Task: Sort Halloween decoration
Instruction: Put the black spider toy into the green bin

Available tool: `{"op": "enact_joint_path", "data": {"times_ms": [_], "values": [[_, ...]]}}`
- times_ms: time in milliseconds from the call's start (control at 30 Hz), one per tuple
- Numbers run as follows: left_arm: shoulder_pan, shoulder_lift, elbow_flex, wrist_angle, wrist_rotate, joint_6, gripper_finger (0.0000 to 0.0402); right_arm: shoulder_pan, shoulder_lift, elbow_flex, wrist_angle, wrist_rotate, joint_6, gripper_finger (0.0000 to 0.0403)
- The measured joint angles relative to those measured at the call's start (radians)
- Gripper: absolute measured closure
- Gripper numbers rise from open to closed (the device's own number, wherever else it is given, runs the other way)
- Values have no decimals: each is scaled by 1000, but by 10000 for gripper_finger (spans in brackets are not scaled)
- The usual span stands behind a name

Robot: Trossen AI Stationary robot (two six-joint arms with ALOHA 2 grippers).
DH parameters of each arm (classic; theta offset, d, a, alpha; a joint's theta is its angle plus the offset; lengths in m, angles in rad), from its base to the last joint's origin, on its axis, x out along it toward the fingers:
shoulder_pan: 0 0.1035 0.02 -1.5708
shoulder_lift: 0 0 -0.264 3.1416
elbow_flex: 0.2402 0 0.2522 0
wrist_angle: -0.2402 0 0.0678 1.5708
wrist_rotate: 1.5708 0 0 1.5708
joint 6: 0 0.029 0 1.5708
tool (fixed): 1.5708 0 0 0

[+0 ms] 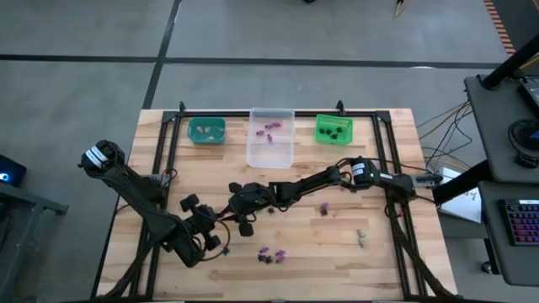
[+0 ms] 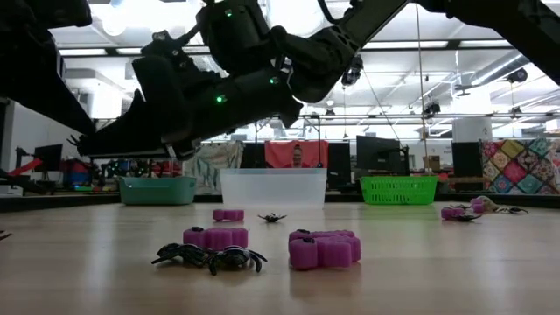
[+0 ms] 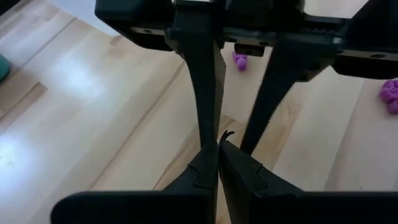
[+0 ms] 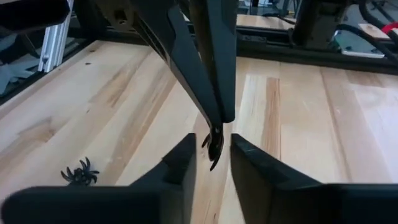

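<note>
Your left gripper (image 4: 214, 127) is clamped on a small black trinket (image 4: 214, 148) above mid-table, and your right gripper (image 4: 211, 163) brackets it with fingers parted — a handover, by the look of it. Some sorting is done: purple pieces sit in the clear bin (image 1: 270, 151), black in the green bin (image 1: 333, 137), pale in the teal bin (image 1: 206, 137), all along the far edge. Plenty is left — purple and black bits (image 1: 271, 254) near the front edge, more toward the right.

One camera is looking straight down on the table (image 1: 278, 252); another is sitting level at its surface. Both wrist cameras are facing each other closely, sharing the same spot.
</note>
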Motion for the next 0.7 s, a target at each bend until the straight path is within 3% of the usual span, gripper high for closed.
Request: {"op": "enact_joint_path", "data": {"times_ms": [167,333,700], "values": [[0,0,0,3,3,0,401,-1,0,0,5,1,-1,386],[0,0,0,2,2,-16,391,-1,-1,0,3,-2,1,389],[0,-11,51,-93,0,-25,297,-5,-50,-1,-201,0,-11,390]]}}
